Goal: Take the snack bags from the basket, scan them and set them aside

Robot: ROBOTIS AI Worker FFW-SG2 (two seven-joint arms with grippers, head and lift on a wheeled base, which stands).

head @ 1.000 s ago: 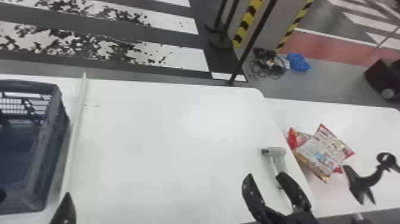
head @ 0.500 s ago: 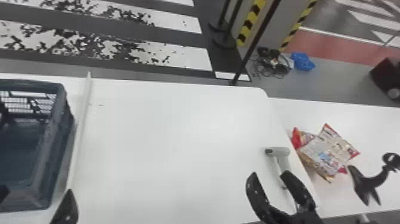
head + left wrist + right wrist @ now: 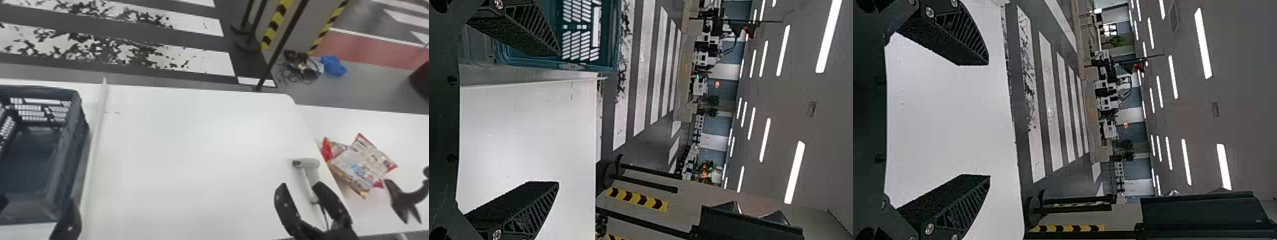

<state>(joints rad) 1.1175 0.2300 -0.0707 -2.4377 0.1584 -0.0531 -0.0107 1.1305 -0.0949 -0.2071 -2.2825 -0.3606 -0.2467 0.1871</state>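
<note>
On the side table, snack bags (image 3: pixel 360 167) lie overlapping

In the head view, they sit just past the white table's (image 3: pixel 191 143) edge, near the scanner (image 3: pixel 311 164). The right gripper (image 3: pixel 301 184) is spread by its handle; the left gripper (image 3: pixel 37 203) is near the basket (image 3: pixel 78 127). In the left wrist view, the left gripper's (image 3: pixel 559 118) fingers stand apart. In the right wrist view, the right gripper (image 3: pixel 989 120) is unclenched.

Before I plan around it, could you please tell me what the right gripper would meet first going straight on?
The way ahead of the right gripper looks free over the white table, as far as that wrist view shows, though its height above the scanner is unclear.
</note>
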